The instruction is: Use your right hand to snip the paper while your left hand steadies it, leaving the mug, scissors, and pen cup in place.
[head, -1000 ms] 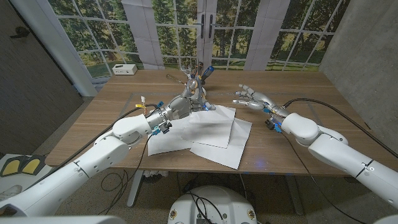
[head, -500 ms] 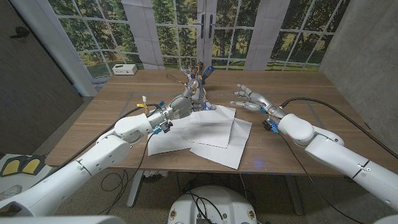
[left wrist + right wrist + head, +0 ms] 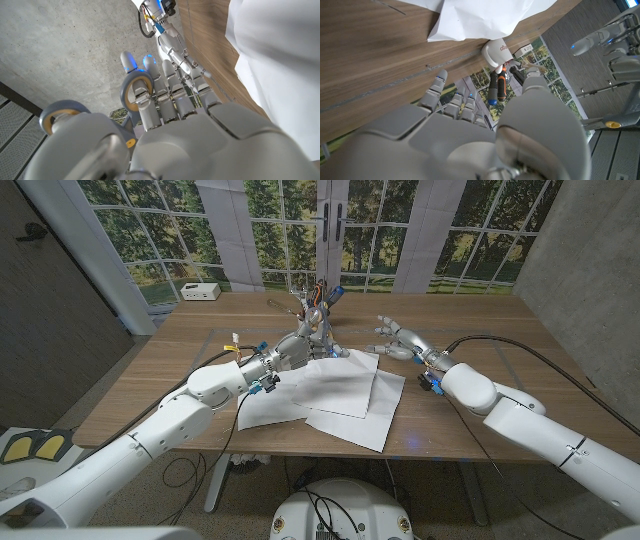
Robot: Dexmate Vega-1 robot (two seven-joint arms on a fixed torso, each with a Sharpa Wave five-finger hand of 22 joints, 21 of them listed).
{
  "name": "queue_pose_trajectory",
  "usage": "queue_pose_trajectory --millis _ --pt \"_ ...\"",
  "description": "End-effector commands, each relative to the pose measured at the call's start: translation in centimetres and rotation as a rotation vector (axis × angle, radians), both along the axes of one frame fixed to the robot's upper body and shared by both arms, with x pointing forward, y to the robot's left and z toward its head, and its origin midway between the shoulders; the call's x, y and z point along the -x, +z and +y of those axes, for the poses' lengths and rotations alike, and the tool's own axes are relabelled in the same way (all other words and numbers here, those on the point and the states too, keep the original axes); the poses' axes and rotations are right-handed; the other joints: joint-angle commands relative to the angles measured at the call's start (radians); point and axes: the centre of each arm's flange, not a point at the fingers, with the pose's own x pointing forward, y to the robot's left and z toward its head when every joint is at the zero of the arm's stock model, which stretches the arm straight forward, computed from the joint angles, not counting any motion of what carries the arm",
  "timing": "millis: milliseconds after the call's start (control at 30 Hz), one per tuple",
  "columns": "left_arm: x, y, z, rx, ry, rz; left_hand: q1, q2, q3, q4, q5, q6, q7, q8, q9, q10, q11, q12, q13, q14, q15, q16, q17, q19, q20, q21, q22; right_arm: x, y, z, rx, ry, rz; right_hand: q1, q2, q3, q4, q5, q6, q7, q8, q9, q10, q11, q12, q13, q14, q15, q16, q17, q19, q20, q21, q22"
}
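Left hand is held up above far edge of paper, grasp unclear, hiding much of the pen cup behind; right hand hovers spread and empty above the surface, shifted slightly left since before.

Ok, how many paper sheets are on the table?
3, overlapping at the table's middle: one upper sheet, one toward the left arm, one nearest the front edge. More may hide underneath.

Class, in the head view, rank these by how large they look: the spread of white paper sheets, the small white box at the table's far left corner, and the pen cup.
1. White paper sheets, clearly largest.
2 and 3. Pen cup and white box look about alike, so I leave them unranked.
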Motion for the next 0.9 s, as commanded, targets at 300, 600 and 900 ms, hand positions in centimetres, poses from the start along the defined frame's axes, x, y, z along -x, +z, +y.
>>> queue_pose_trajectory --millis 300,600,900 --pt "0.1 0.0 -0.1 -0.005 -0.016 -0.012 -0.002 0.014 -0.001 0.004 -0.004 -0.013 0.025 -0.001 0.004 0.015 -0.009 0.007 0.002 0.01 -0.056 -0.001 0.002 -0.004 -0.002 0.0 0.002 0.2 -0.8 1.8 0.026 -0.066 -0.028 -0.001 0.0 -0.02 0.001 0.001 0.006 0.001 0.01 -0.004 0.023 -0.038 0.008 -0.019 -0.022 -0.041 -0.004 -0.022 0.001 -0.004 -0.023 0.002" --pt "0.2 0.0 0.1 -0.001 -0.015 -0.014 0.0 0.016 -0.001 0.004 -0.004 -0.011 0.022 -0.001 0.005 0.016 -0.009 0.009 0.0 0.011 -0.059 -0.001 0.002 -0.003 -0.003 0.001 0.002 0.3 -1.2 2.3 0.062 -0.062 -0.019 -0.001 0.002 -0.023 0.0 0.001 -0.011 0.018 0.004 -0.004 0.051 0.002 0.019 -0.025 -0.018 -0.031 -0.001 -0.029 0.003 -0.007 -0.026 0.002" --pt "0.2 0.0 0.1 0.001 -0.018 -0.018 0.003 0.019 0.0 0.004 -0.005 -0.006 0.022 -0.001 0.005 0.014 -0.011 0.01 0.001 0.013 -0.06 0.0 0.003 -0.003 -0.002 0.001 0.002 0.5 -1.2 2.4 0.144 -0.082 -0.038 0.0 0.002 -0.027 -0.003 0.0 -0.034 0.025 -0.001 -0.004 0.116 -0.007 0.038 -0.032 -0.007 -0.033 0.005 -0.038 0.016 -0.013 -0.026 0.002"
